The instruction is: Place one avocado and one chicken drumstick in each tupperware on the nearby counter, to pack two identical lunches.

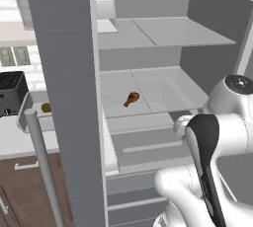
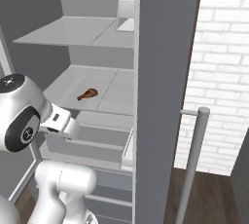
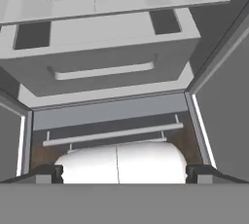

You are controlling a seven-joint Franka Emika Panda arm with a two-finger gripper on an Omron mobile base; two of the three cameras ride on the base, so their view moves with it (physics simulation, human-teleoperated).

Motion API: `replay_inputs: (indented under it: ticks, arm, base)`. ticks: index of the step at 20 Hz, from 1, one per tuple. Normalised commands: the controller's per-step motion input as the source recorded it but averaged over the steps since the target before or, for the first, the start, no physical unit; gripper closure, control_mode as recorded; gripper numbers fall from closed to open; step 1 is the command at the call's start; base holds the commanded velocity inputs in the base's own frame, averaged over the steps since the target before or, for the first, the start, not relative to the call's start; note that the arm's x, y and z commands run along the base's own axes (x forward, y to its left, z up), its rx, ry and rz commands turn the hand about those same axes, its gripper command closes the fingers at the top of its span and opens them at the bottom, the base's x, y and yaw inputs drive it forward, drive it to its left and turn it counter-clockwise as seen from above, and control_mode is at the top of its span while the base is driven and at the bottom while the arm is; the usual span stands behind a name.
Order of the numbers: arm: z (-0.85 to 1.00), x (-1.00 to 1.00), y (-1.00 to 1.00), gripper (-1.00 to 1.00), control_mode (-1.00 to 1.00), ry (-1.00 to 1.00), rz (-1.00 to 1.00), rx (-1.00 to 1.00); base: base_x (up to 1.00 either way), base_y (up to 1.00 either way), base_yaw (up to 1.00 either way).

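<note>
In the open fridge: fetching stage, reaching toward a chicken drumstick (image 1: 131, 99).
Lying alone on the middle shelf (image 1: 168, 93), above the drawer (image 3: 104, 55); claw (image 3: 124, 174) spread wide, grasping nothing, aimed low; needs raising and advancing over the meat before closing.

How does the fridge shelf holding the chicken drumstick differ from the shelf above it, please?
The lower shelf carries a chicken drumstick, lying on its side; the upper shelf carries no food. Both look flat and are pale grey.
</note>
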Motion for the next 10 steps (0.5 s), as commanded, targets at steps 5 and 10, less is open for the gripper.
replay_inputs:
  ticks: [5,10]
  arm:
    - [0.10,0.74,0.39,-1.00,-1.00,-0.40,0.00,0.10]
    - [0.14,1.00,0.49,-1.00,-1.00,-0.16,0.00,0.10]
  base:
    - [0.00,0.00,0.00]
    - [0.00,0.00,0.00]
